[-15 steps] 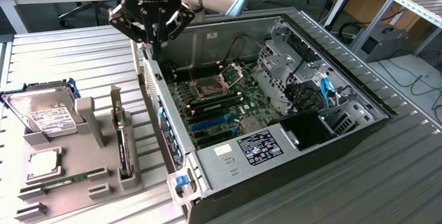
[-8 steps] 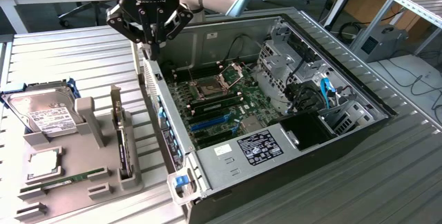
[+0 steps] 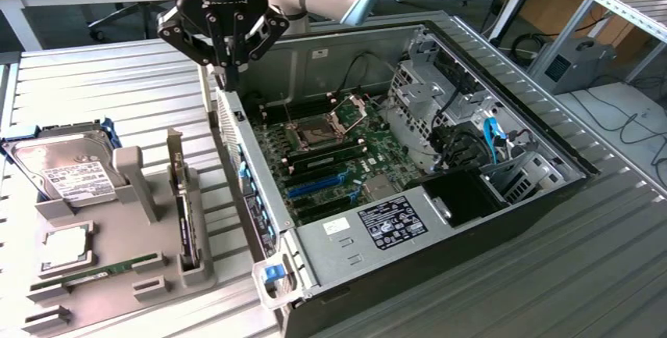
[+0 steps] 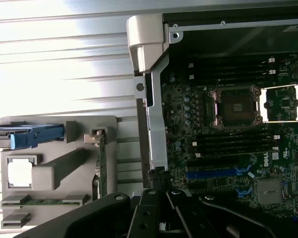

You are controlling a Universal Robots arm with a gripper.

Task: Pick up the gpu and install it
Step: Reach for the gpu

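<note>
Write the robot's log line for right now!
gripper: shut, empty, over case edge | gpu: upright in holder | installed: no

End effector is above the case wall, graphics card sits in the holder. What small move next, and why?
Probably shift the end effector toward the exterior view's left, over the graphics card: it stands on edge in the holder, ungrasped, while the end effector hangs above the wall of the computer case.

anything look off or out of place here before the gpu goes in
Nothing stands out. The gpu stands on edge, straight, in its slot of the grey holder. The computer case lies open and looks intact; its CPU socket is open, which fits a build in progress.
</note>
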